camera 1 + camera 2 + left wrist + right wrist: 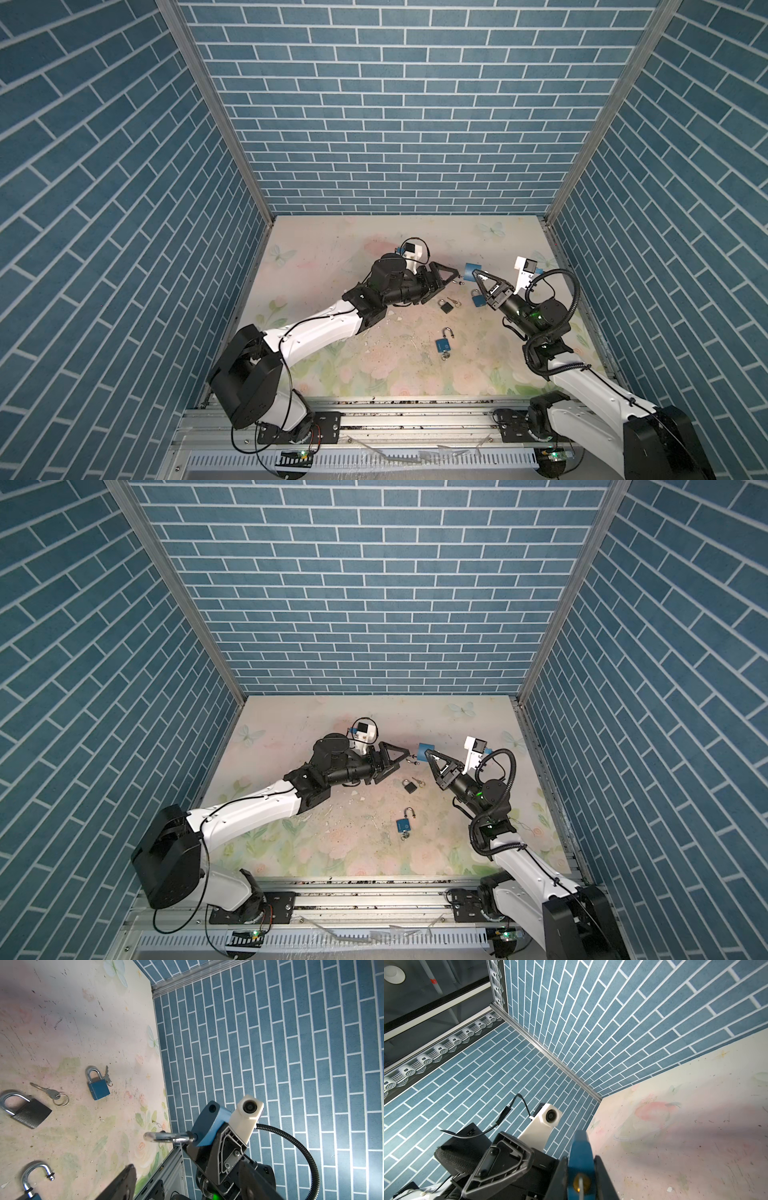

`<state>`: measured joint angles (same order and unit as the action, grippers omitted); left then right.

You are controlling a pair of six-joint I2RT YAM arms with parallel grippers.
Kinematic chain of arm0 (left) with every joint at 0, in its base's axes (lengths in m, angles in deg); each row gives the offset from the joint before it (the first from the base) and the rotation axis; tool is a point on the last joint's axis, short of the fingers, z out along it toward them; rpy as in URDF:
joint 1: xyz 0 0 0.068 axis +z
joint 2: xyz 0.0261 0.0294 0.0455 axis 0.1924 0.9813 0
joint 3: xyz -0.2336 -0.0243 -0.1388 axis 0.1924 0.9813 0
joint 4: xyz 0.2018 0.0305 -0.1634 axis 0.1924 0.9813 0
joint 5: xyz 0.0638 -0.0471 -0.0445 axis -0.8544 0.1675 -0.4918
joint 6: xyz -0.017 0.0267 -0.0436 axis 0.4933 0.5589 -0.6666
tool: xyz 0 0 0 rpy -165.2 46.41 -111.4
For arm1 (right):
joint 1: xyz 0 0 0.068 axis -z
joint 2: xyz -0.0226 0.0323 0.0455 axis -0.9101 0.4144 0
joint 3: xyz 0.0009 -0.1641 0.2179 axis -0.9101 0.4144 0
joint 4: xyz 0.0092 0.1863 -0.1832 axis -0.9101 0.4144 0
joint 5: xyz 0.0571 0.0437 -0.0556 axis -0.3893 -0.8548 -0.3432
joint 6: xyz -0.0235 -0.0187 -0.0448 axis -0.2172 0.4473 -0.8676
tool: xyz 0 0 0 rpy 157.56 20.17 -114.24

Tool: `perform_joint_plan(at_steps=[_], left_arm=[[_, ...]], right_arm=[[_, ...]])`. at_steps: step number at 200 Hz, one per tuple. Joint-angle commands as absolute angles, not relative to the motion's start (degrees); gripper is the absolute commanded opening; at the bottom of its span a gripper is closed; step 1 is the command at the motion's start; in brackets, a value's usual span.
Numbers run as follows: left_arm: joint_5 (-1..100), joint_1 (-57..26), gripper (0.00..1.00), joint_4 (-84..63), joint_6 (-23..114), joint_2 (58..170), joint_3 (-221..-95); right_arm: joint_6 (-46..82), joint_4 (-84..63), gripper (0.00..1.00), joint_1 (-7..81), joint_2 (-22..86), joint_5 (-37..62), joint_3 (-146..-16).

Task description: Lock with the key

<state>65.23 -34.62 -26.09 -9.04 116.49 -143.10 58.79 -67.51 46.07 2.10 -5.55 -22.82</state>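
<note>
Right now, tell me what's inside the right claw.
A blue padlock is clamped in the right claw, with its shackle swung open and sticking out. The fingers cover the faces of the body they grip.

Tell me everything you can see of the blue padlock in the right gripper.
The blue padlock has a matte blue body and a silver shackle. The shackle is open: one leg sits in the body, the other hole is empty. The right gripper holds it above the table, fingers pressing its broad faces. A brass keyway shows on its base in the right wrist view; whether anything is in it I cannot tell.
</note>
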Motion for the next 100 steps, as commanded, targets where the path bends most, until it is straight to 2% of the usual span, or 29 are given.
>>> perform_joint_plan(at_steps=[1, 100], left_arm=[[64.8, -35.0, 0.78, -26.9, -9.2, 115.9, -142.8], [65.2, -35.0, 0.76, -32.0, -10.2, 120.7, -145.0]], right_arm=[[60.0, -76.8, 0.00, 46.1, 3.5, -6.9, -25.7], [62.2, -80.6, 0.00, 45.2, 6.3, -7.8, -26.4]])
